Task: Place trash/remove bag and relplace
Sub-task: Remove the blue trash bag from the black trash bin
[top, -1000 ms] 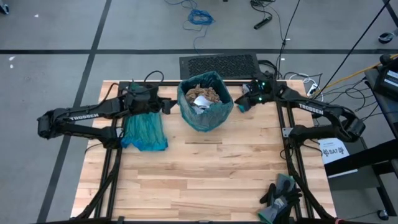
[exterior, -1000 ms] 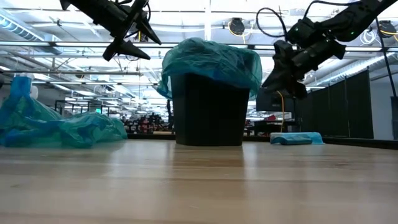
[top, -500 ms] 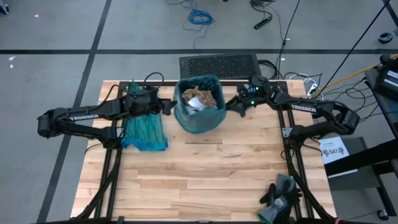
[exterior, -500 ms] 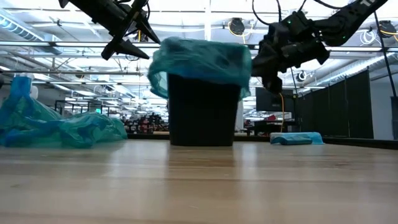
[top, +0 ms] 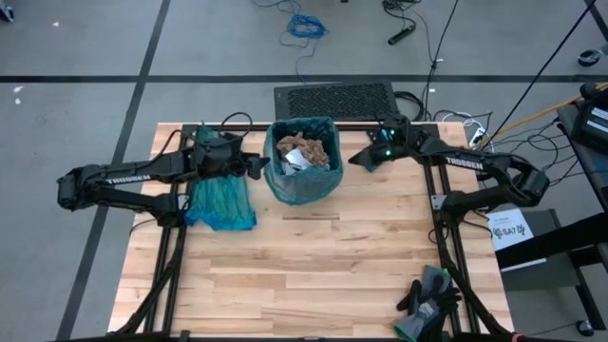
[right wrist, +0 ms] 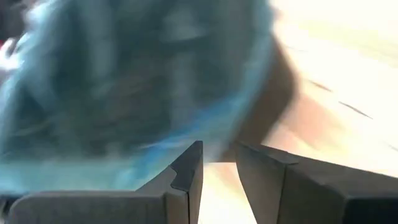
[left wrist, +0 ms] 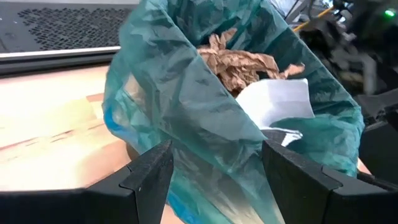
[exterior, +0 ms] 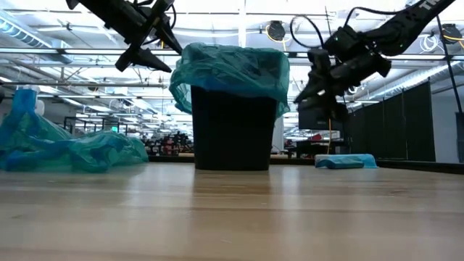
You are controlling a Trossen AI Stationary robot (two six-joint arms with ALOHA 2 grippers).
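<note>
Loose teal bag (top: 221,200): laid flat on the table (top: 313,275) left of the bin, probably kept as the replacement liner.

Left gripper (top: 258,164): held just beside the bin's left rim, jaws spread wide, nothing gripped; seemingly poised for the liner edge.

Bin (exterior: 233,127): lined with a teal liner (exterior: 230,67); the trash (top: 306,150), brown paper and white scraps, is heaped inside.

Right gripper (top: 360,158): held near the right rim, jaws narrowly apart, empty.
</note>
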